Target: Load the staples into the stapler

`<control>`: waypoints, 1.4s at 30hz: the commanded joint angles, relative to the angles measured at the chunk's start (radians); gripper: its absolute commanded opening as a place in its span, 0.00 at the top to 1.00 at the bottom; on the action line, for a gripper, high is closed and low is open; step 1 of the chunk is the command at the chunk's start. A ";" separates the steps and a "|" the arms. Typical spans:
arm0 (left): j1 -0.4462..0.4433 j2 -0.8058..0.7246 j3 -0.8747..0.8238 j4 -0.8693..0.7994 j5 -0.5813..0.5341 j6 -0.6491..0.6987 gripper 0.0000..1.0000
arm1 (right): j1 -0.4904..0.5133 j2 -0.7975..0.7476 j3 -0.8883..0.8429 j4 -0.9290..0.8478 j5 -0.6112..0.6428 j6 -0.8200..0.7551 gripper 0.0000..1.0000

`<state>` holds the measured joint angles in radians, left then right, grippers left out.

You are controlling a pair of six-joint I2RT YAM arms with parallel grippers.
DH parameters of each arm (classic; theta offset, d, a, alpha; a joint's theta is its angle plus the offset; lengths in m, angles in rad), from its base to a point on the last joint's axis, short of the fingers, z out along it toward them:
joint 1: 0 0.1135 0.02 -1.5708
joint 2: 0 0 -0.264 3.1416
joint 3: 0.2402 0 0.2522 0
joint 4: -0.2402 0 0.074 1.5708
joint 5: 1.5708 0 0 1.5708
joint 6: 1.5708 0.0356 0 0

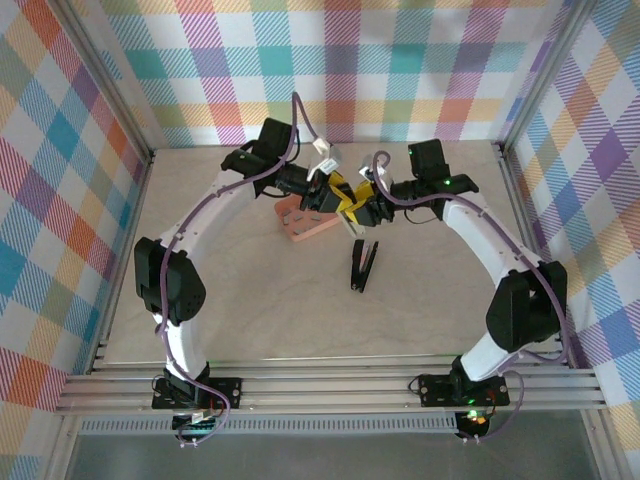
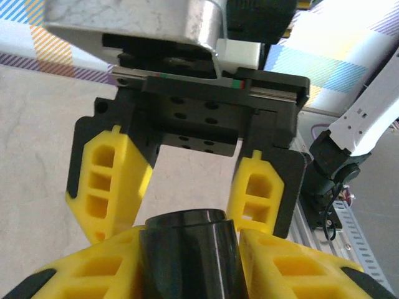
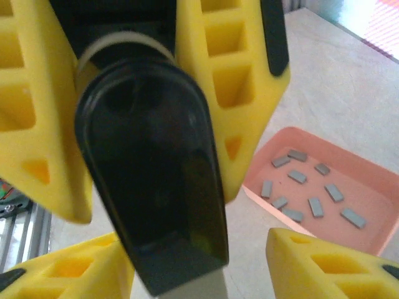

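A glossy black object is held off the table with my left gripper shut on it. Its rounded end pokes out past the left fingertips. In the right wrist view the left gripper's yellow fingers flank it from above, and a pale metal part shows at its lower end. My right gripper is open, its fingertips either side of that end, with a clear gap on the right. Both grippers meet above mid-table. Several grey staples lie loose in the salmon tray.
The tray sits on the table just left of the grippers. A black V-shaped, stapler-like object shows in front of them in the top view. Plaid walls and metal rails enclose the table.
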<state>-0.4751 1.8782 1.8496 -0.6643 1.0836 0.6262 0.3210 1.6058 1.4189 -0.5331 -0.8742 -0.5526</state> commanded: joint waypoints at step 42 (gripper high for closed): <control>0.010 -0.075 -0.059 -0.161 -0.330 0.107 0.81 | -0.005 -0.138 -0.037 0.034 -0.007 -0.111 1.00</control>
<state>-0.4679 1.7939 1.8320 -0.7658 0.8272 0.7097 0.3202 1.5402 1.3682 -0.5632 -0.7803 -0.6651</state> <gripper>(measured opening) 0.203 0.160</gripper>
